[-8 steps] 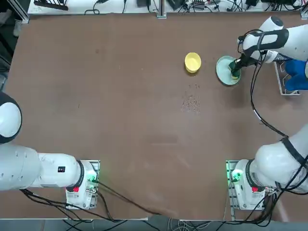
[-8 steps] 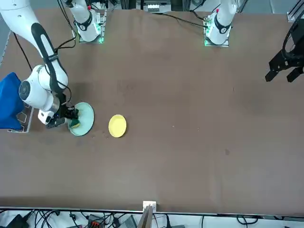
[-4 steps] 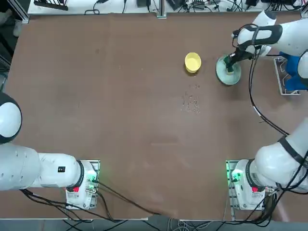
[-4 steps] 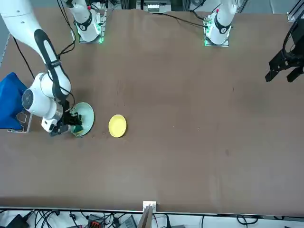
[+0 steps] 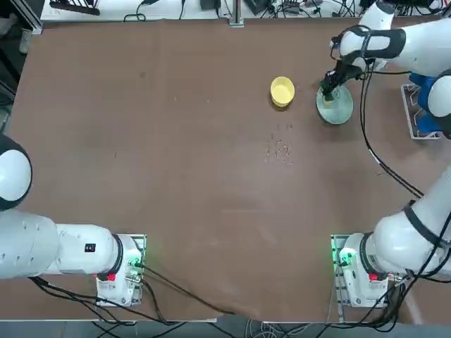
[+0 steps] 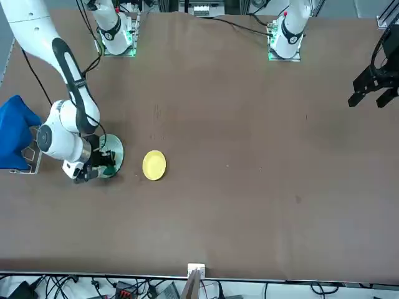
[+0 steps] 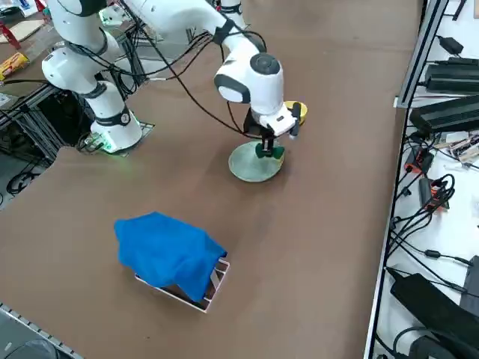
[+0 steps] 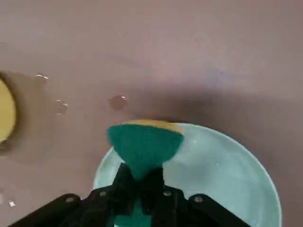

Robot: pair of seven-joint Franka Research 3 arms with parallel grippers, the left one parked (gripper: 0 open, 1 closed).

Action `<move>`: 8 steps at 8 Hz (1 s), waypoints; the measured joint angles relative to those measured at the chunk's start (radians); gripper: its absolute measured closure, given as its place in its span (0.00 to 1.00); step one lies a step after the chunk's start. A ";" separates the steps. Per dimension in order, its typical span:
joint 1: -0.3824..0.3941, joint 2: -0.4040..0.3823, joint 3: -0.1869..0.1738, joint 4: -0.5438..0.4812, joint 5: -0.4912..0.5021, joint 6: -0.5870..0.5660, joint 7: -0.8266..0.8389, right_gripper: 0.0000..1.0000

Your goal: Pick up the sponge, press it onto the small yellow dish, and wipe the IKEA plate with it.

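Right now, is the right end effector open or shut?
Shut on the sponge: the green scouring layer is pinched narrow between the fingers of the right end effector, over the pale plate.

The right arm's pincer (image 8: 139,177) points down, pinched nearly shut.

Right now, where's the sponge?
In the right gripper, pinched at the far-left edge of the pale green plate in the top view; the sponge is on the side nearest the yellow dish.

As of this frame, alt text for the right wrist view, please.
The right gripper pinches a green-and-yellow sponge over the edge of a pale mint-green plate; part of a yellow dish and water drops show on the brown table.
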 joint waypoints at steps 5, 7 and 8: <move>0.021 -0.217 0.002 -0.005 0.002 -0.246 0.089 0.91; 0.061 -0.305 0.006 -0.095 0.020 -0.234 0.143 0.91; 0.090 -0.339 0.007 -0.152 0.051 -0.200 0.163 0.91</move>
